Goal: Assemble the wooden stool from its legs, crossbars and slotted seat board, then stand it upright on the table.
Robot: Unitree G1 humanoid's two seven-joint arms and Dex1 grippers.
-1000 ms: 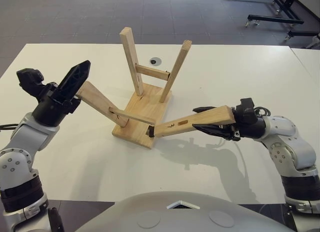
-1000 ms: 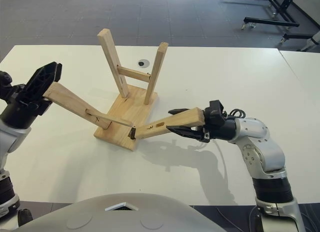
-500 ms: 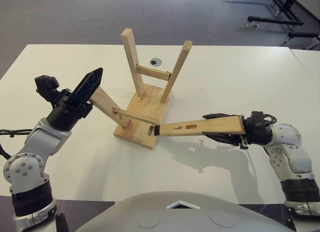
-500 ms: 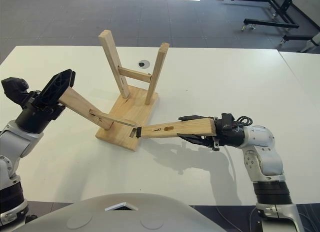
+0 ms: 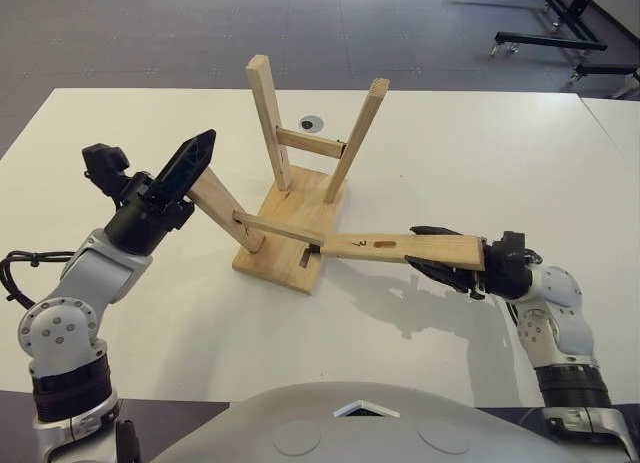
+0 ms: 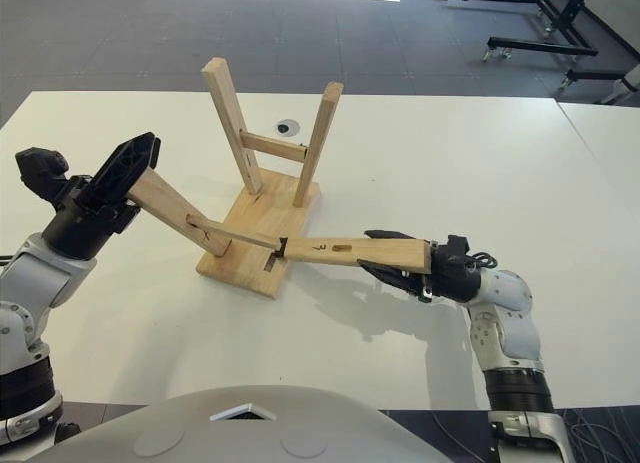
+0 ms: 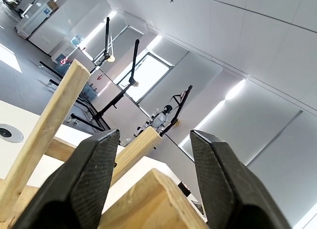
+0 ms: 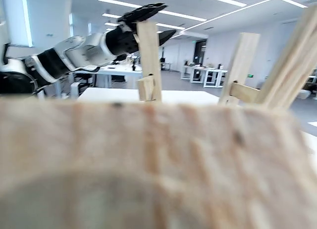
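W/ L gripper (image 5: pixel 200 149) clamped on left leg (image 5: pixel 226 209), R gripper (image 5: pixel 421 249) on right leg (image 5: pixel 362 246): line crossbar (image 5: pixel 280 229) to slot (image 5: pixel 386 245), push straight.

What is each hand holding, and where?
The left hand grips the left stool leg by its raised outer end; right hand grips the right stool leg by the end away from the seat board.

Left pincer (image 5: pixel 203 145) clamped; right pincer (image 5: pixel 428 249) clamped, arm low.

You've got a small round port (image 5: pixel 312 122), a second white table (image 5: pixel 618 113) at the right, and black metal frames (image 5: pixel 548 38) on the dark floor (image 5: pixel 150 33) behind.
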